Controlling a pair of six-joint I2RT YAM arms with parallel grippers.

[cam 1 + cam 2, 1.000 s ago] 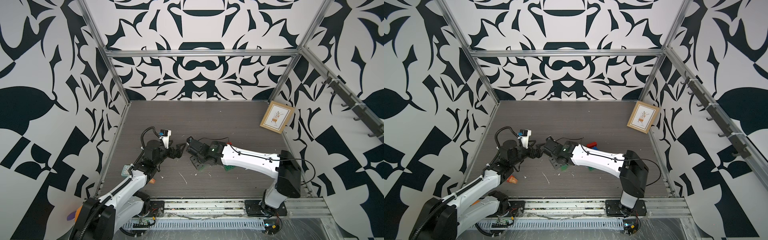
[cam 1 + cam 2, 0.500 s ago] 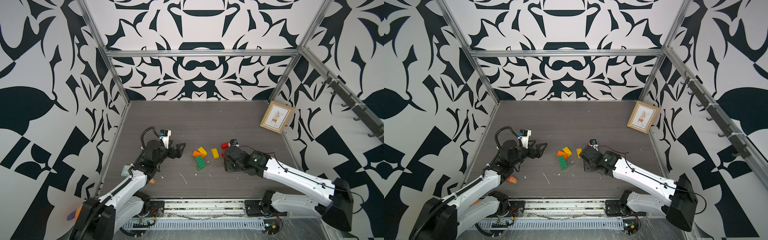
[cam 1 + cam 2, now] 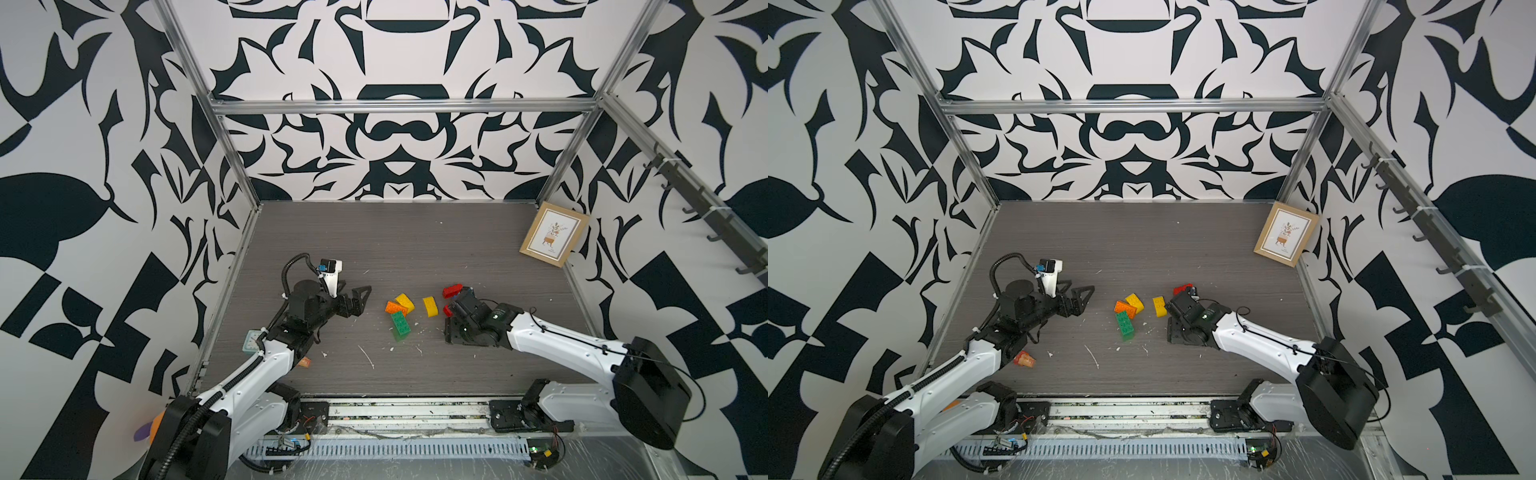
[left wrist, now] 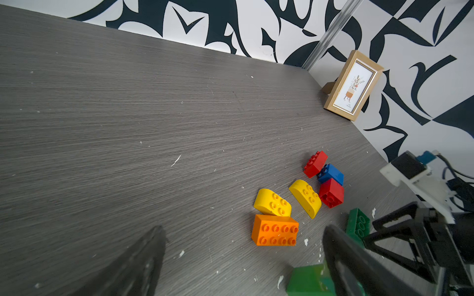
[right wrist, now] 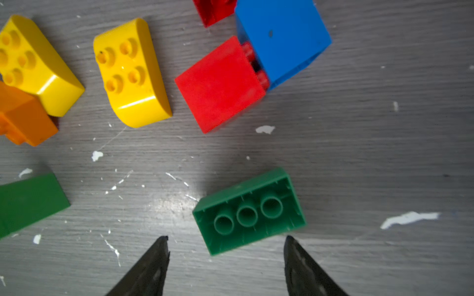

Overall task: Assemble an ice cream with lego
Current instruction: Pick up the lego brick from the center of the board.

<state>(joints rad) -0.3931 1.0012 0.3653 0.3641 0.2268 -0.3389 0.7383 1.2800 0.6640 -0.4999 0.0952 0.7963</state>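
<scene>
- Walled in black-and-white pattern on three sides; in both top views found a grey tabletop (image 3: 415, 232) with a framed picture (image 3: 555, 233) leaning at the far right wall.
- Found the lego bricks mid-tabletop between the two arms: orange brick (image 3: 395, 308) touching a round-topped yellow brick (image 3: 405, 301), green brick (image 3: 400, 323) just in front of them, second yellow brick (image 3: 430, 306) a little to the right, red brick (image 3: 452, 290) farther back by the right arm (image 3: 561, 340).
- Saw the left arm (image 3: 266, 361) stretched low, left jaws spread wide and empty, aimed at the bricks but well apart from them. Could not read the right jaws there, tucked under the wrist. Noted a small clock (image 3: 251, 340) and a cone toy (image 3: 1025, 359) beside the left arm.
- From the left wrist, looked past the left jaws, far apart with nothing between. Picked out the orange brick (image 4: 275, 230) against the yellow brick (image 4: 272, 203), the second yellow brick (image 4: 305, 197) near a red cube (image 4: 331, 192), a blue brick (image 4: 331, 174) wedged between that cube and the red brick (image 4: 315, 164), and an upturned green brick (image 4: 357, 226) just beside the right jaws.
- From the right wrist, saw the right jaws parted, gripping nothing. Found the upturned green brick (image 5: 248, 211) lying on the tabletop just ahead of the tips, untouched, hollow underside facing the camera. Beyond it, saw the red cube (image 5: 220, 84) touching the blue brick (image 5: 282, 38).
</scene>
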